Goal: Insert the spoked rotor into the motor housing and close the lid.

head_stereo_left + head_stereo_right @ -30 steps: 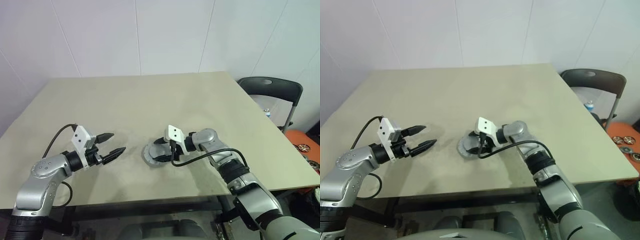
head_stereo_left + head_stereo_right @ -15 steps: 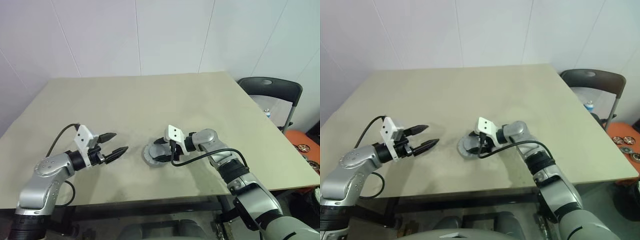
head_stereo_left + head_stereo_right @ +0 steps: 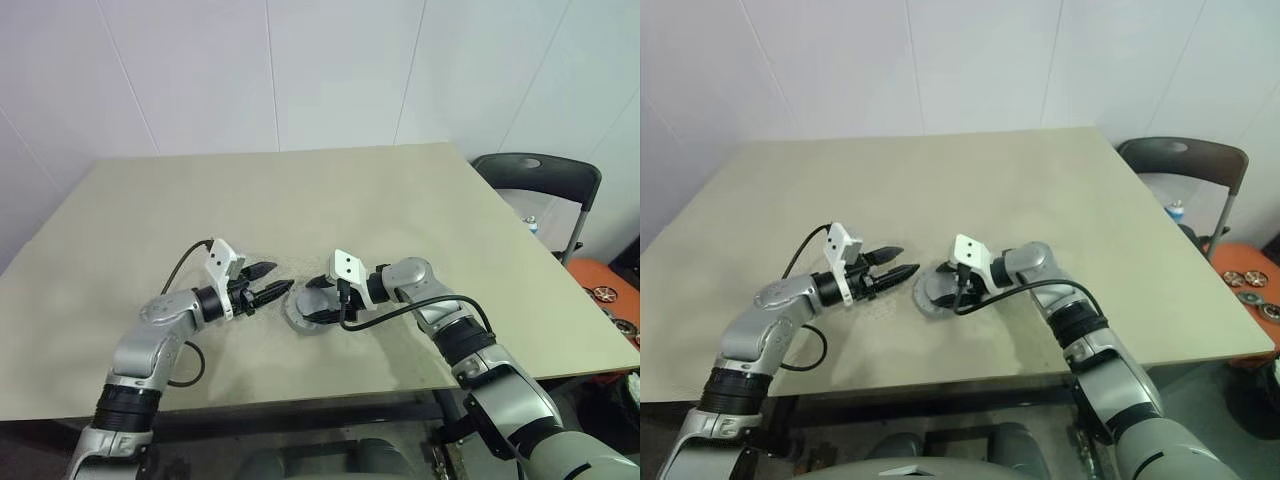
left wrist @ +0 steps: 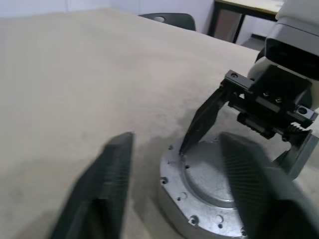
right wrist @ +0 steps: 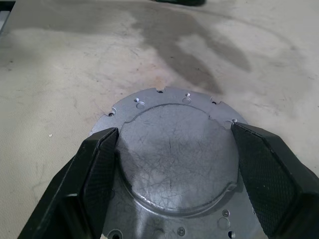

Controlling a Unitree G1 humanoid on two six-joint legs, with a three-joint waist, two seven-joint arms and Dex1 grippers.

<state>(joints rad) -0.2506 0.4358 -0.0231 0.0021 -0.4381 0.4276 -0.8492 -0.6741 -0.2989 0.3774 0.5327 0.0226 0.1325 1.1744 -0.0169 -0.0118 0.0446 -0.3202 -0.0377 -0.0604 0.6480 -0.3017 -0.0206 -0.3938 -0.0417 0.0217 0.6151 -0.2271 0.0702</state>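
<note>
Resting flat on the beige table, a grey metal disc, read as the lid, with a raised round centre and a flange dotted with small holes. Lying between the two black fingers of the right gripper, one finger at each side of the raised centre, close against the edge. Spread wide across the lid; contact at the pads not confirmable, so grip or mere straddle cannot be told. Lid not lifted, flange down on the tabletop. Scratched surface on the raised centre, notches at the flange edge.

Pointing at the lid from the opposite side, the left gripper, fingertips just short of the flange and near the right gripper's tips. Fingers parted with a clear gap, nothing between them, released. Seen along the left gripper's own fingers: lid lying ahead and between them, right gripper's pointed finger touching down at the flange beyond. Low over the tabletop, roughly level.

Motor housing and spoked rotor not distinguishable beneath or beside the lid; cannot tell whether the lid sits on the housing.

Beyond the right gripper, off the table's far corner, a dark folding chair. On the floor past it, small round parts on an orange surface.
</note>
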